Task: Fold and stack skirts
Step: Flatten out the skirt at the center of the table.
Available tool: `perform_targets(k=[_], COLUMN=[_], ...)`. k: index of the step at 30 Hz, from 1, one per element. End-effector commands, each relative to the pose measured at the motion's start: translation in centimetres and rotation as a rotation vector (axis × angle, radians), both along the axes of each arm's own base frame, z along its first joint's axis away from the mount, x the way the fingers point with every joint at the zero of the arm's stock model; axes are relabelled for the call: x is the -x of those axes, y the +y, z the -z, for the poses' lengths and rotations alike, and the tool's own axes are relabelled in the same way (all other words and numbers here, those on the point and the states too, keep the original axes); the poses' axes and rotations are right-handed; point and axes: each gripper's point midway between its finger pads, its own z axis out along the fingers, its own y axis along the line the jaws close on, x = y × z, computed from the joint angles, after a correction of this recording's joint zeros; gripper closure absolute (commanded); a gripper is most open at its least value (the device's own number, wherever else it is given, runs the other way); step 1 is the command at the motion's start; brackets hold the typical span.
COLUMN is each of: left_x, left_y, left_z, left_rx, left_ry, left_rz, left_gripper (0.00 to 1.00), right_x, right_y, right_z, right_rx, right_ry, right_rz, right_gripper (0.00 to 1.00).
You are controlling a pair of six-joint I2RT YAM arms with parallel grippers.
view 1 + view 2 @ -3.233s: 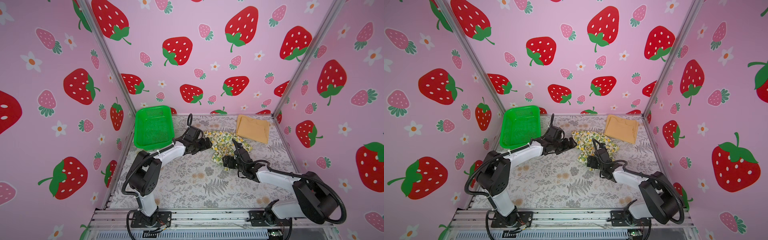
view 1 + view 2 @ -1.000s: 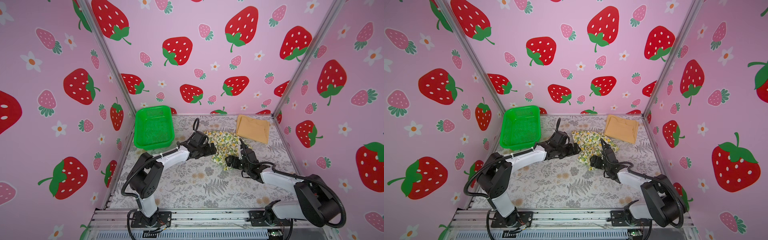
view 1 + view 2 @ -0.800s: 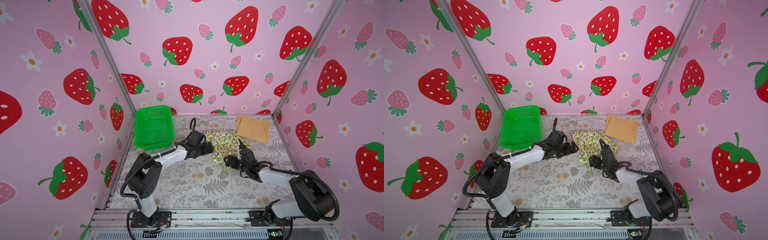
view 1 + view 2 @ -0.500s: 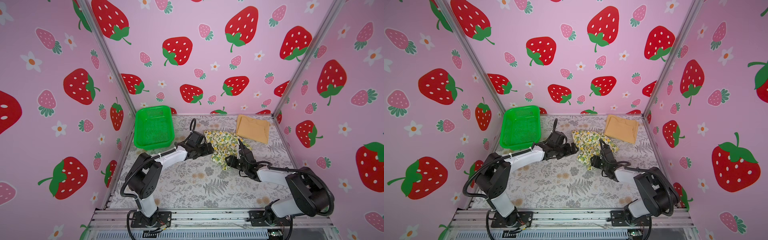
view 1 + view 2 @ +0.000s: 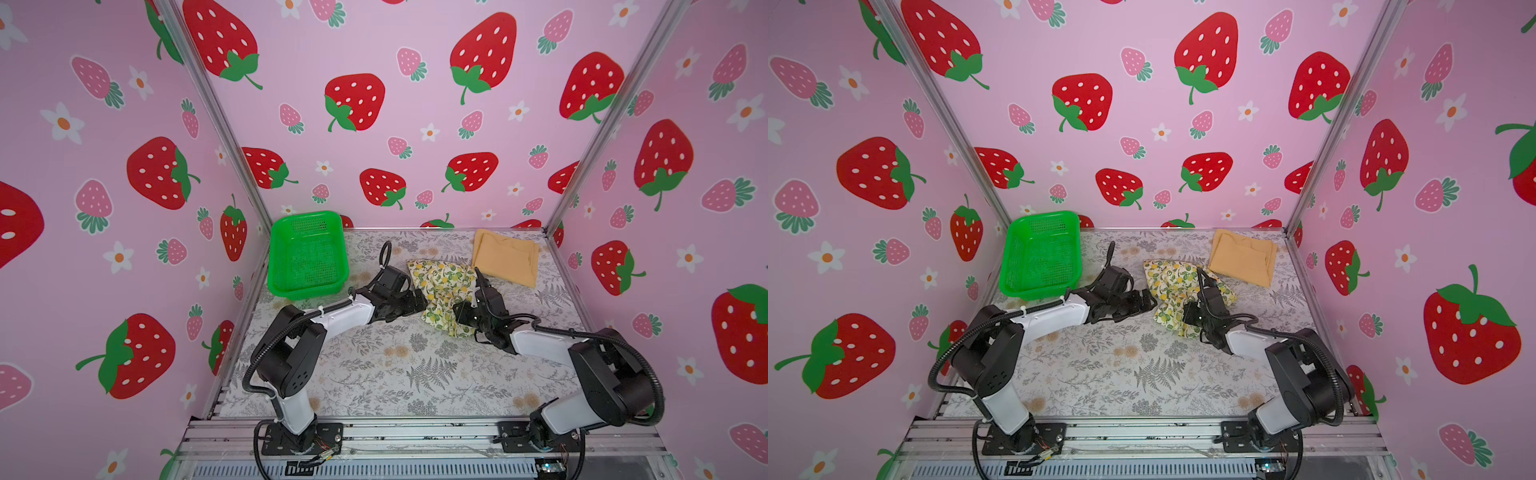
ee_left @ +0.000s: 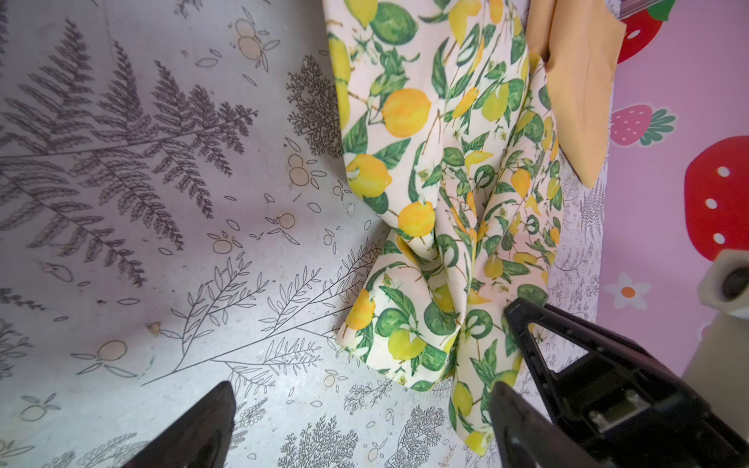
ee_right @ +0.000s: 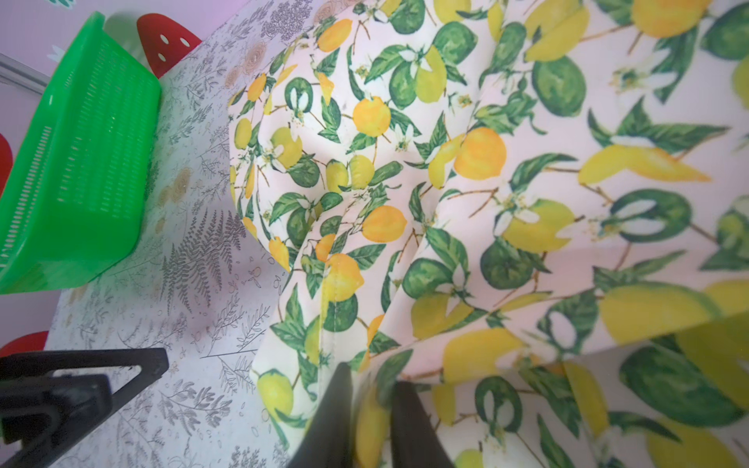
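A green basket (image 5: pixel 307 257) sits at the far left corner of the desk (image 5: pixel 395 374); the left gripper (image 5: pixel 417 300) lies low just right of it, jaws wide apart at the left edge of the lemon skirt (image 5: pixel 440 286), which lies crumpled mid-desk; the right gripper (image 7: pixel 373 409) is closing its jaws on a fold at that skirt's near edge; the mustard skirt (image 5: pixel 505 257) lies folded flat in the far right corner, just beside the lemon one.

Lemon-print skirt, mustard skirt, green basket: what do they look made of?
Lemon-print skirt: thin matte woven cloth; it drapes in soft folds and a stitched hem shows.
Mustard skirt: plain matte cloth in flat creased layers; fibre unclear.
Green basket: rigid moulded plastic, slightly glossy, with mesh walls.
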Motion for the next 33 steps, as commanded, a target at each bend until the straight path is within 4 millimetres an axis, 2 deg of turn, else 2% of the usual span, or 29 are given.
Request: perform_targets(k=[1,5,10,19,25,33], left_x=[0.1,0.1,0.1,-0.5,-0.7,-1.0], left_y=[-0.4,-0.7,-1.8,-4.1,-5.8,-6.5], left_z=[1.1,1.2,1.4,2.0,2.3,3.7], left_rx=[0.005,0.010,0.015,0.002,0.004,-0.015], left_ry=[0.025,0.025,0.029,0.029,0.033,0.052], left_rz=[0.002,0.007,0.033,0.076,0.107,0.121], left_gripper=[0.02,0.02,0.04,0.06,0.09,0.17], right_x=[-1.1,-1.5,-2.1,-2.4,-2.5,-2.6], right_y=[0.2,0.2,-0.9,-4.5,-7.3,-10.5], right_z=[-0.8,-1.3,-3.4,-7.4,-8.4,-9.4], right_rx=[-0.002,0.004,0.041,0.134,0.168,0.202], right_ry=[-0.029,-0.042,-0.095,-0.181,-0.195,-0.210], right_rz=[0.011,0.011,0.032,0.084,0.133,0.188], right_gripper=[0.87,0.96,0.98,0.98,0.98,0.98])
